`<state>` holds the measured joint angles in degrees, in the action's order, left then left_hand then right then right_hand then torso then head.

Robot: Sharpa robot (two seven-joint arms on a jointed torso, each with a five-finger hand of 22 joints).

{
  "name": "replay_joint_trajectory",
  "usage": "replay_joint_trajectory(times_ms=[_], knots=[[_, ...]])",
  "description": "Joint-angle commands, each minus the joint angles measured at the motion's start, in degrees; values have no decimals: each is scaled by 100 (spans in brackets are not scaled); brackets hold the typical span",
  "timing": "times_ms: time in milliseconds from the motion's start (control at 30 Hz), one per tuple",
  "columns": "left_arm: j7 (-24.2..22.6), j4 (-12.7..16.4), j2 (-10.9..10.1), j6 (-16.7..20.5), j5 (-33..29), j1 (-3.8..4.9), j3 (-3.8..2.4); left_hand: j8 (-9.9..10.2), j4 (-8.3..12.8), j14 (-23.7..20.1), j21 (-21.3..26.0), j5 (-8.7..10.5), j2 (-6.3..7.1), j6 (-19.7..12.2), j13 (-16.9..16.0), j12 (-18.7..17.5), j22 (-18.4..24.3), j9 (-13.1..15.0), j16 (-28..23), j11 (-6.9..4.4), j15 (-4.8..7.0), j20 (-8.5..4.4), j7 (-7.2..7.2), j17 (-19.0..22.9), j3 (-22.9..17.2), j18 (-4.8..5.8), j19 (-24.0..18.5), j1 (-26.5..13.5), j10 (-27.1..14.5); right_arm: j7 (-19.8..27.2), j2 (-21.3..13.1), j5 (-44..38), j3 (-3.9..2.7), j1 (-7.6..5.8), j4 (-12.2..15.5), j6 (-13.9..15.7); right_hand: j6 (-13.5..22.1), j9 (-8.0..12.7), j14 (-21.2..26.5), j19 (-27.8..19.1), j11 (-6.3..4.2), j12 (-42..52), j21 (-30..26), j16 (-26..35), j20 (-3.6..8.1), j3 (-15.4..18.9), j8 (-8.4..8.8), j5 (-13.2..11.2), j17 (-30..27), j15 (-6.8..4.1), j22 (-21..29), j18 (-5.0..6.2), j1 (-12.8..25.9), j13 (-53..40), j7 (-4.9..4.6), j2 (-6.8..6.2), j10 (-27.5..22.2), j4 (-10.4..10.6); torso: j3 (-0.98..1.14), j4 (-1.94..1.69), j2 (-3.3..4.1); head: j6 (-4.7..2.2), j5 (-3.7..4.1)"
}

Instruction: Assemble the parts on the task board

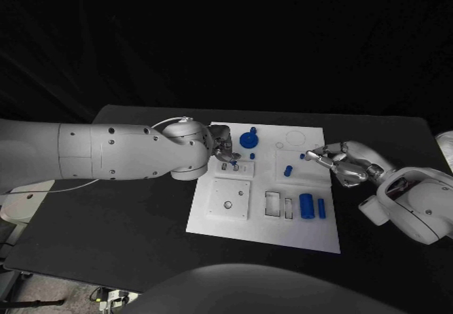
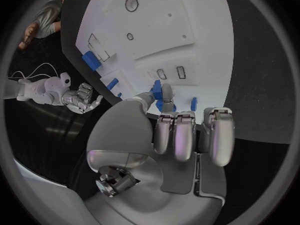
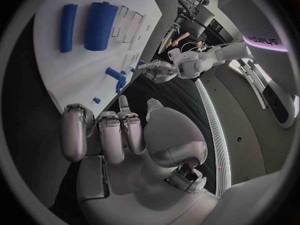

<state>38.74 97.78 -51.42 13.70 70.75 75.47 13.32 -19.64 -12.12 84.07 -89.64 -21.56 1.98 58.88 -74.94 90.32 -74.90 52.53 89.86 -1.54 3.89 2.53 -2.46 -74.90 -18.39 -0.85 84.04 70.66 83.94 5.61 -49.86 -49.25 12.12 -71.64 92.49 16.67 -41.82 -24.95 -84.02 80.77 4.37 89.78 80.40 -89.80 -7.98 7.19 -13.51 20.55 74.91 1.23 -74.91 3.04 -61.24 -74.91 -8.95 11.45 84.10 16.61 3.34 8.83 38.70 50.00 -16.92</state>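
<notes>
Left hand (image 1: 222, 148) over the task board (image 1: 241, 226), pinching what looks like a small blue part (image 2: 157, 91) above the small slots (image 1: 237, 167), presumably to seat it; right hand (image 1: 340, 162) empty, fingers loosely curled, at the board's right edge.

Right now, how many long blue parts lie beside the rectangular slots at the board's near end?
2. A thick blue cylinder lies just right of the rectangular slots; a thinner blue bar lies right of it. Nothing covers that area.
</notes>
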Motion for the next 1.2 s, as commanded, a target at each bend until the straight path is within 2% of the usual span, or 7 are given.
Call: replay_joint_trajectory(times_ms=[33,133,400,600,700,900,1200], knots=[[-15,57,-13,270,354,-34,-1,-29,12,593,-36,-7,7,72,-1506,-32,-1510,20,14,-51,52,-35,101,-1510,-43,85,596,-36,606,418,-19,11,-1,-22,95,533,-60,12,-598,34,44,22,30,-20,0,40,-37,50,1509,44,-1139,-24,-44,-1509,-8,16,590,-2,6,7,0,0,-13],[0,97,-40,322,588,-82,-1,-41,4,593,-36,-19,10,77,-1506,-32,-1510,35,14,-55,57,-38,103,-1510,-59,85,596,-46,606,453,-28,11,-1,-52,169,699,-80,16,-598,32,50,22,26,-20,-3,51,-47,82,1509,48,-1137,-22,-58,-1509,-9,10,590,-1,19,8,-3,0,-44],[18,173,-65,552,1143,-313,-1,-65,-21,593,-36,-34,8,84,-1506,-32,-1510,68,14,-61,65,-45,107,-1510,-90,85,596,-76,606,418,-41,1,-1,-158,329,987,-108,32,-598,32,60,22,21,-20,-11,79,-59,165,1509,56,-1134,-20,-88,-1509,-14,-6,590,1,108,-18,-31,0,-97],[22,127,-26,657,1214,-403,-1,-94,-41,593,-36,-36,14,102,-1506,-32,-1510,102,14,-70,74,-53,117,-1510,-115,85,596,-103,606,305,-17,-39,-1,-265,397,991,-102,40,-598,26,65,22,13,-20,-13,85,-55,188,1509,58,-1131,-17,-98,-1509,-18,-5,590,0,134,-19,-57,0,-56],[27,107,-8,673,1224,-422,-1,-116,-48,593,-36,-34,21,115,-1506,-32,-1510,126,14,-77,80,-59,124,-1510,-128,85,596,-115,606,261,12,-51,-1,-295,401,966,-100,43,-598,28,66,22,15,-20,-14,85,-53,195,1509,59,-1131,-18,-102,-1509,-20,-4,590,-1,134,-2,-62,0,-53],[30,61,41,722,1207,-447,-1,-153,-91,593,-36,16,31,122,-1506,-32,-1510,178,14,-87,92,-72,133,-1510,-143,85,596,-169,606,179,33,-60,-1,-314,383,863,-97,48,-598,25,69,22,11,-20,-15,86,-51,208,1509,61,-1129,-16,-112,-1509,-22,-3,590,-3,137,-25,-69,0,-47],[19,-5,131,847,1023,-456,-2,-174,-129,593,-36,28,25,130,-1506,-32,-1510,209,14,-94,100,-79,140,-1510,-157,85,596,-210,606,43,84,-63,0,-313,292,681,-93,52,-598,14,72,22,-1,-20,-17,86,-48,217,1509,64,-1124,-13,-121,-1509,-25,1,590,-4,125,-4,-78,0,-63]])
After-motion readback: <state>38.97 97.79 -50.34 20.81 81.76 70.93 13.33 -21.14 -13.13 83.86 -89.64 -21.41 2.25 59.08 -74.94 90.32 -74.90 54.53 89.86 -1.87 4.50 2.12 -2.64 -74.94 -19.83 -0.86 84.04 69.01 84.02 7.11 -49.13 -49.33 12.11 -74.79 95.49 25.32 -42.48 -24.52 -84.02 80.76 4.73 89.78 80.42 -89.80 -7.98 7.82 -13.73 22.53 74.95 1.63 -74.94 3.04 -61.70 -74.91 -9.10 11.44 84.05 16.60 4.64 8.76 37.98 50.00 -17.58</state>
